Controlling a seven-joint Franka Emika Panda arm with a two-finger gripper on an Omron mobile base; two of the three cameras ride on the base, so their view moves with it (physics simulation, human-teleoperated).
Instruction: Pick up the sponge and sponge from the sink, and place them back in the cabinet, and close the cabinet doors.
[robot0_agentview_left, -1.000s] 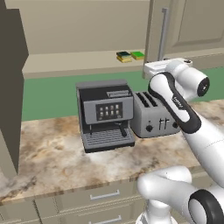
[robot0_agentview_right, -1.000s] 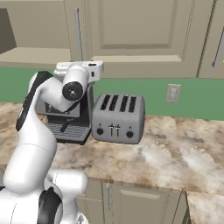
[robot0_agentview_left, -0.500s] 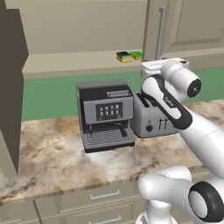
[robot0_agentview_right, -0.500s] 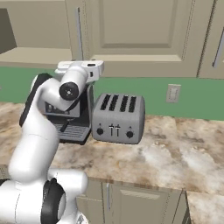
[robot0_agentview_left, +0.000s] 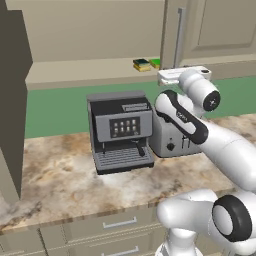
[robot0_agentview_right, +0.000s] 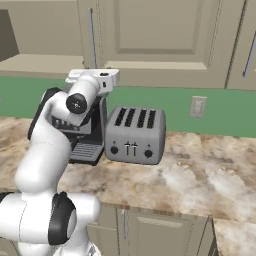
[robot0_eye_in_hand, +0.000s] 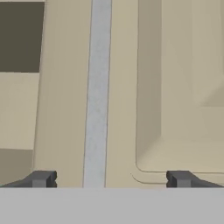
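beige cabinet (robot0_agentview_left: 90, 35) upper frame, both sponges (robot0_agentview_left: 146, 64) shelved. gripper (robot0_eye_in_hand: 109, 178), jaws wide and empty, faces the door (robot0_eye_in_hand: 175, 87); its vertical handle (robot0_eye_in_hand: 97, 96) runs left of centre between the fingertips.

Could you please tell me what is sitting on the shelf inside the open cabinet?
On the cabinet shelf lie two sponges side by side near the right door: one dark-topped, one bright green. The green one's right end is covered by the door's edge.
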